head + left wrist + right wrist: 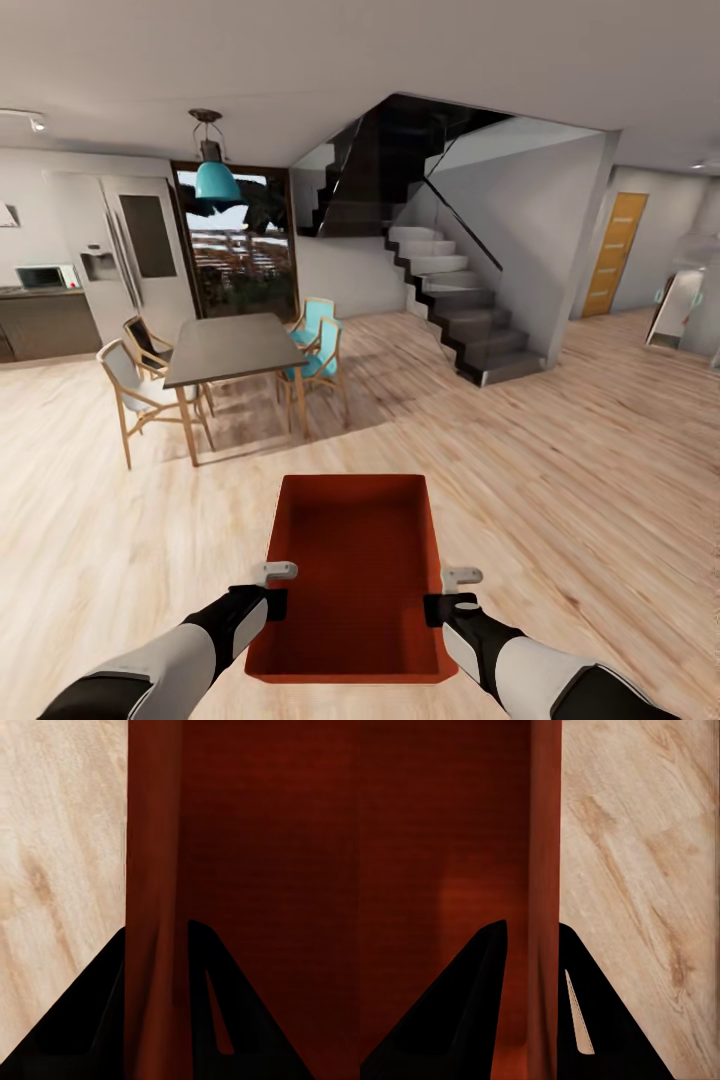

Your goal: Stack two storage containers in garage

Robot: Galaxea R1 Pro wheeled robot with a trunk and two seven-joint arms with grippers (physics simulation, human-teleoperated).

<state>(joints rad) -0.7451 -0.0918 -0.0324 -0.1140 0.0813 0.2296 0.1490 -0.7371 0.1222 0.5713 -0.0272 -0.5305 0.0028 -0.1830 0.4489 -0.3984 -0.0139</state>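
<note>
Both pincers on seemingly empty container point(350, 580)

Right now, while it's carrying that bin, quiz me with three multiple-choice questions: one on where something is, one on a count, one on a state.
1. Where is the dining table relative to the staircase in the head view?
A. To its left
B. To its right
C. Under it

2. How many grippers clamp the storage container?
A. None
B. One
C. Two

3. What is inside the container?
A. A second bin
B. Nothing, its base is bare
C. Folded cloth

Answers:
1. A, the table with its chairs stands left of the stairs, on the wood floor.
2. C, the left gripper pinches the left wall and the right gripper pinches the right wall, one finger each side.
3. B, only the red inner base shows.
</note>
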